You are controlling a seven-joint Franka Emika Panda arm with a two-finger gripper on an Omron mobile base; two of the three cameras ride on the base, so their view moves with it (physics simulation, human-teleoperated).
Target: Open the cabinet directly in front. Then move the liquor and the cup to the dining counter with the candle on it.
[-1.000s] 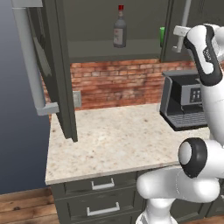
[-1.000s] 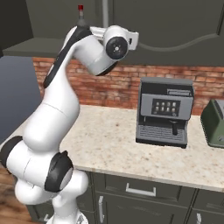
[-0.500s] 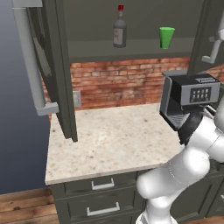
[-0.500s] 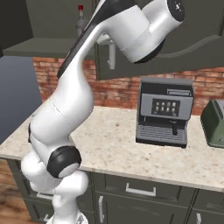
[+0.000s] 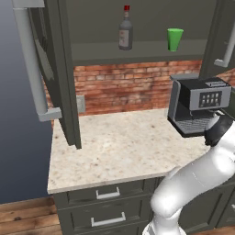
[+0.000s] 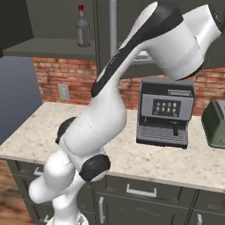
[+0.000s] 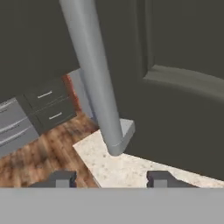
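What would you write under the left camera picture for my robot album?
Cabinet doors swung open, liquor and green cup waiting on the shelf above the coffee machine.

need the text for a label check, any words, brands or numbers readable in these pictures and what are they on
No text can be read in any view.
The liquor has a pale label: too small and blurred to read.
The coffee machine has a dark panel with two rows of small pale symbols: they are icons or buttons, not legible characters.
The cup is plain green, with no print visible.
The cabinet doors and handle carry no marks.
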